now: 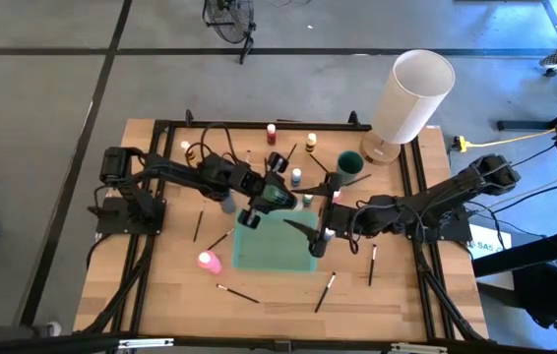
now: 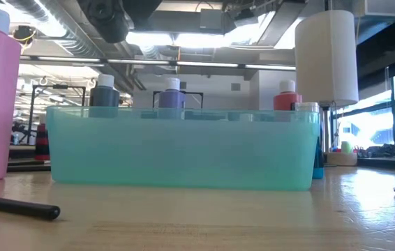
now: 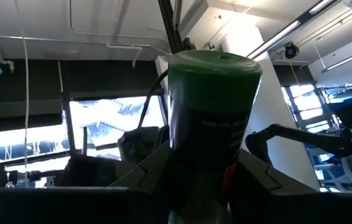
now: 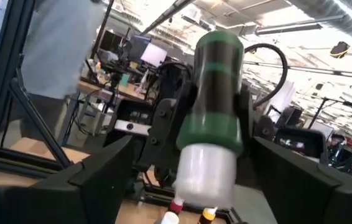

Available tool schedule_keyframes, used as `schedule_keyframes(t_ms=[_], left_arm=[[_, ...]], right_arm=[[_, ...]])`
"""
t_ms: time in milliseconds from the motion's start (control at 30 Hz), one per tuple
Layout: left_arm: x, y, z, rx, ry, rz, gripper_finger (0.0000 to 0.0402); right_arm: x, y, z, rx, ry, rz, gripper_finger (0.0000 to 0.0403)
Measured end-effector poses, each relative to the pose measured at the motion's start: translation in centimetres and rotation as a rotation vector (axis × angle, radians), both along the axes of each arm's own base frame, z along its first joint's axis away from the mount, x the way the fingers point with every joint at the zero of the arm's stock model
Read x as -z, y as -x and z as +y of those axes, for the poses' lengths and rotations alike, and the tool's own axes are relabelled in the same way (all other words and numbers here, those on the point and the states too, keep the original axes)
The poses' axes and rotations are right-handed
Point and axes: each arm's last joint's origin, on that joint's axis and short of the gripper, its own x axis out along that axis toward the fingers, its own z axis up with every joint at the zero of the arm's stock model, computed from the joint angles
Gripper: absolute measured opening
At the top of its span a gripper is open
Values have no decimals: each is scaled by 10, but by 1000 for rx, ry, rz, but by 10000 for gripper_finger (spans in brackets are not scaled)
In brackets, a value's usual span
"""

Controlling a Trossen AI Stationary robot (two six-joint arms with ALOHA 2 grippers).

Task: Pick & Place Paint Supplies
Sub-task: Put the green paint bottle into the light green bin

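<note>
The left gripper point(image 1: 271, 200) is hanging over the far edge of the teal bin point(image 1: 259, 251), pinching a green bottle point(image 3: 210, 118) between its fingers point(image 3: 154, 171); the wrist view is showing the bottle's flat green end pointing toward the camera. The right gripper point(image 1: 310, 228) is reaching in from the other side, its fingers point(image 4: 98, 171) spread wide on either side of that bottle's white cap point(image 4: 206, 174) without touching it (the bottle point(image 4: 213, 106) is lying between the two arms, above the bin).

The bin is sitting mid-table. In the low view a grey-blue bottle point(image 2: 104, 94), a purple one point(image 2: 172, 94) and a red one point(image 2: 287, 97) are showing above its rim, though whether they are standing inside or behind it is unclear.

A pink bottle point(image 1: 209, 262) is standing on the table point(image 1: 160, 295) left of the bin. More bottles are waiting along the far edge, among them a red one point(image 1: 271, 132) and a yellow one point(image 1: 311, 144). Brushes point(image 1: 237, 293) are lying scattered on the wood near the front, one point(image 1: 326, 292) just right of the bin's front, another point(image 1: 373, 265) farther right. A big white cylinder point(image 1: 411, 93) is standing at the far right corner.
</note>
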Motion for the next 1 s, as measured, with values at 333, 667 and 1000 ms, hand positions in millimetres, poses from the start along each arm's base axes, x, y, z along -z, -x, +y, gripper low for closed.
schedule_keyframes(t_ms=[333, 667, 1000], left_arm=[[-2, 1, 1, -1, -4, -8, 108], [-2, 1, 1, -2, -3, 0, 108], [-2, 1, 1, -2, -3, -1, 108]], right_arm=[[3, 2, 5, 46, 0, 32, 300], [-2, 11, 17, 98, 29, 13, 258], [-1, 9, 13, 107, 9, 13, 232]])
